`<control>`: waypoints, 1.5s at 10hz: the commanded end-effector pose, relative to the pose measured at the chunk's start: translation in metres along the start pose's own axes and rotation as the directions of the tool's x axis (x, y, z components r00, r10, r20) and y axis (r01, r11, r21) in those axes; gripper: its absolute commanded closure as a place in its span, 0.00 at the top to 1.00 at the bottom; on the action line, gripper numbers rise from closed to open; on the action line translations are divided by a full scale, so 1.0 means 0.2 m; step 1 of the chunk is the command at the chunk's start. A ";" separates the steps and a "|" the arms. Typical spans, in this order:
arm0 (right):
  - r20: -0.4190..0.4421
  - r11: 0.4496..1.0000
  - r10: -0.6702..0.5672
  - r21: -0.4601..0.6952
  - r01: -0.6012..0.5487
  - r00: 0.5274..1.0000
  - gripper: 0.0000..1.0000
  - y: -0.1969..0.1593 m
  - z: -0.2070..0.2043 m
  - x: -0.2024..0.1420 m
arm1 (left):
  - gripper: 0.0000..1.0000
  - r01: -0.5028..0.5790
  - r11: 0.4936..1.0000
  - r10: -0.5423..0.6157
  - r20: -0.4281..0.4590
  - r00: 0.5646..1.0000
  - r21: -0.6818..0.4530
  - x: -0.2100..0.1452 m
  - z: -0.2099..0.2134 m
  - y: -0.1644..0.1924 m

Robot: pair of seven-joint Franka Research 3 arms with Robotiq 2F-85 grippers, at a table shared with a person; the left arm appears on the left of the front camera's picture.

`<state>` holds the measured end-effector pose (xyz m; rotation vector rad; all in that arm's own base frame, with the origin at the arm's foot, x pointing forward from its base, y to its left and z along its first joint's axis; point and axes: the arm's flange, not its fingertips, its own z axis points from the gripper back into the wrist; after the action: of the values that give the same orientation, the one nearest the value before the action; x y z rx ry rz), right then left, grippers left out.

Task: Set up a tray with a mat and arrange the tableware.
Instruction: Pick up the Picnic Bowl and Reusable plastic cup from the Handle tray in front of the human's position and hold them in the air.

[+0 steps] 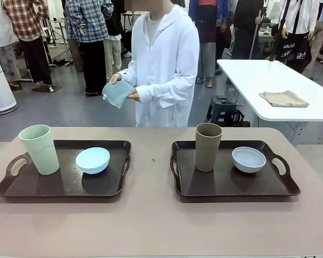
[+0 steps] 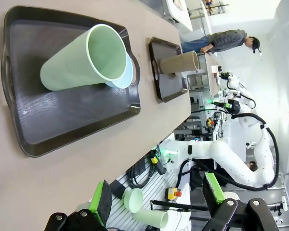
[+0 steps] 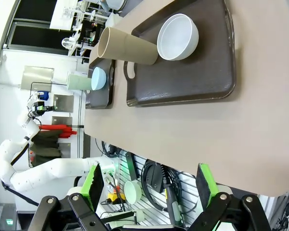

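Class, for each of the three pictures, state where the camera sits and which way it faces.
Front view: fixed at the robot's side, facing across the table to the person holding a cloth.
Left wrist view: on the left arm, rolled, facing the green cup; open left hand at the bottom.
Right wrist view: on the right arm, rolled, facing the brown cup and whitish bowl; open right hand at the bottom.
Shared: all views show both cups.

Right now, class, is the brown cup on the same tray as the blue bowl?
No, the brown cup shares the right tray with the white bowl.
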<state>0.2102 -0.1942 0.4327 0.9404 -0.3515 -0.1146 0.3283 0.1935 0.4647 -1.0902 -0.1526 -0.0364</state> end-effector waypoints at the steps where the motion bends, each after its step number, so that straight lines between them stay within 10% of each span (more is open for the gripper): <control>1: 0.012 1.000 0.015 0.023 -0.015 1.000 1.00 0.00 0.00 0.01 | 1.00 0.007 1.000 -0.007 0.005 1.000 -0.012 0.00 0.01 0.00; 15: 0.012 1.000 0.015 0.023 -0.015 1.000 1.00 0.00 0.00 0.01 | 1.00 0.007 1.000 -0.007 0.005 1.000 -0.012 0.00 0.01 0.00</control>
<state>0.2099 -0.1939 0.4327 0.9421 -0.3503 -0.1132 0.3283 0.1935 0.4647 -1.0899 -0.1526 -0.0362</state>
